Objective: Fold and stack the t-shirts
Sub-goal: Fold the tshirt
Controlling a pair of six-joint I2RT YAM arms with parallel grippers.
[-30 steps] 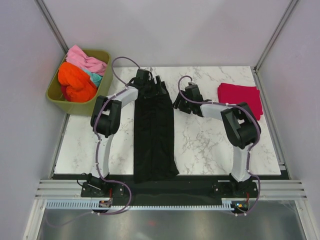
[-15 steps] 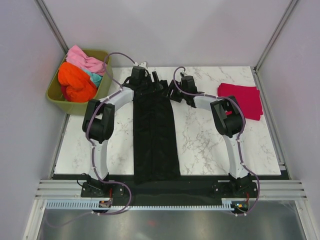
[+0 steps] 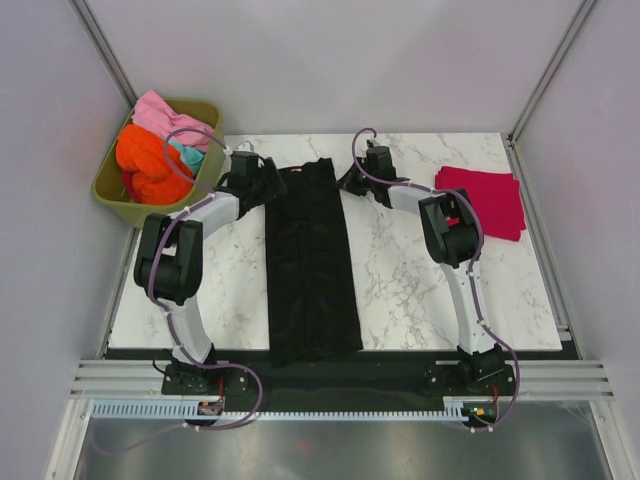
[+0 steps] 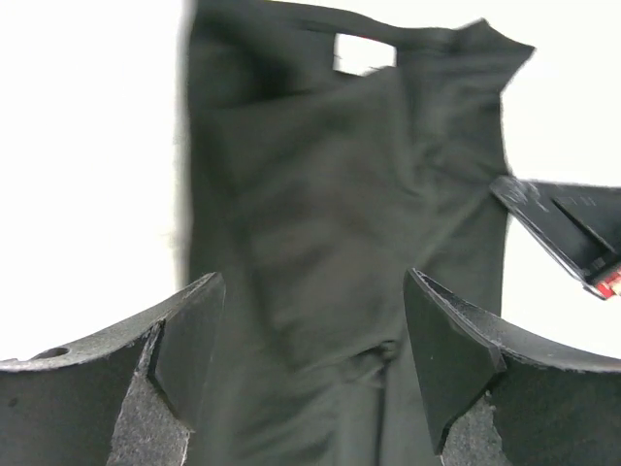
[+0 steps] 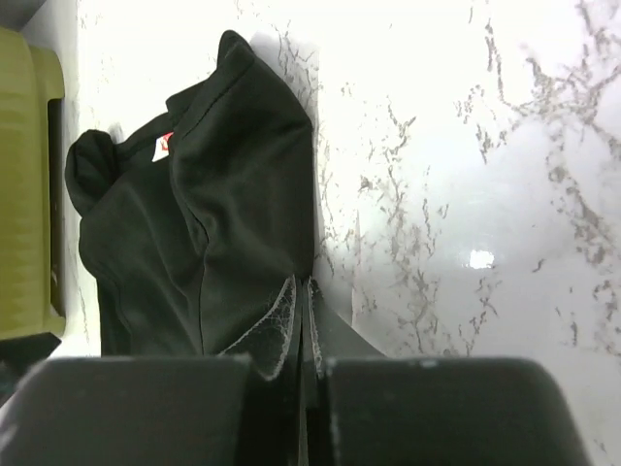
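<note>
The black t-shirt (image 3: 310, 270) lies on the marble counter (image 3: 420, 290) as one long narrow strip. Its near end hangs over the counter's near edge between the two arm bases, and its length runs straight away toward the far side.

Both hands sit at the strip's far end, one at each corner. The left hand (image 3: 262, 180) is just beside the far left corner. In its wrist view it is released, fingers (image 4: 184, 330) spread wide, with the dark cloth lying flat below and beyond the gap.

The right hand (image 3: 350, 182) is at the far right corner. It is clenched, its fingers (image 5: 281, 330) pressed together with the tips touching the shirt's right edge. Whether any cloth is caught between them cannot be told. The neck label (image 5: 162, 146) shows near the collar.

Farther right, well apart from the strip, a folded crimson t-shirt (image 3: 482, 200) rests on the counter.

Off the far left corner stands the olive tub (image 3: 115, 200), holding an orange t-shirt (image 3: 150, 165), a pink t-shirt (image 3: 175, 122) and a teal t-shirt (image 3: 190, 155).
</note>
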